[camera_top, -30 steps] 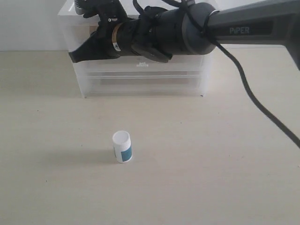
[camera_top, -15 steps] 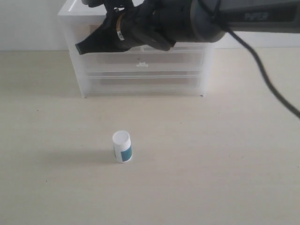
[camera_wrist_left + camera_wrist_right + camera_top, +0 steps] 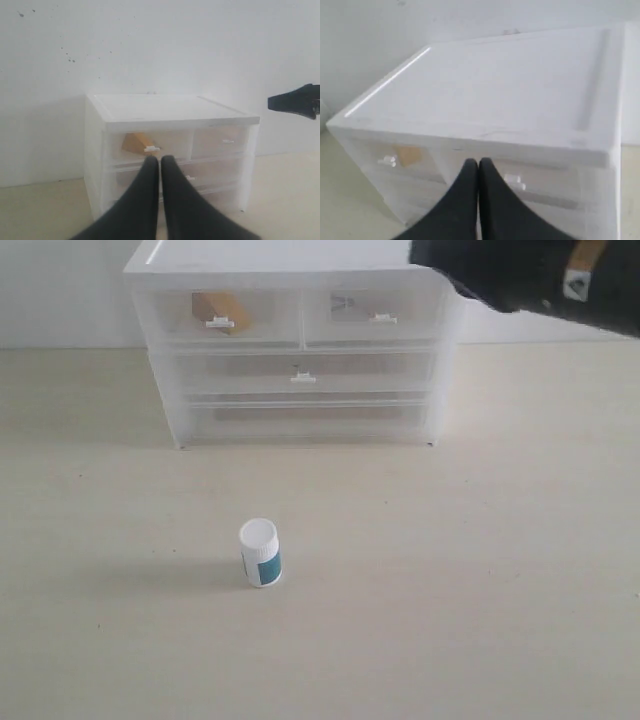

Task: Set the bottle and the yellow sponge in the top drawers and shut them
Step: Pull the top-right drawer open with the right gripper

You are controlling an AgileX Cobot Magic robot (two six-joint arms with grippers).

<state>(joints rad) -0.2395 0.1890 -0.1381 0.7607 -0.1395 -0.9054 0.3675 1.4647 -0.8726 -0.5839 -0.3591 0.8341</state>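
Sponge (image 3: 218, 308): now inside shut left top drawer (image 3: 272, 312). Right gripper (image 3: 478, 164) withdrawn, clenched empty; left gripper (image 3: 160, 160) likewise. Bottle (image 3: 261, 553): on table (image 3: 450, 570), pending.

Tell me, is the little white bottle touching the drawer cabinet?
Apart. The exterior view shows the bottle standing alone, bare table between it and the cabinet.

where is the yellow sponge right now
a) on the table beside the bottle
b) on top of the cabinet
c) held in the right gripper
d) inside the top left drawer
d: the yellow sponge shows through the translucent front of the shut top left drawer, while the bottle stands alone on the table.
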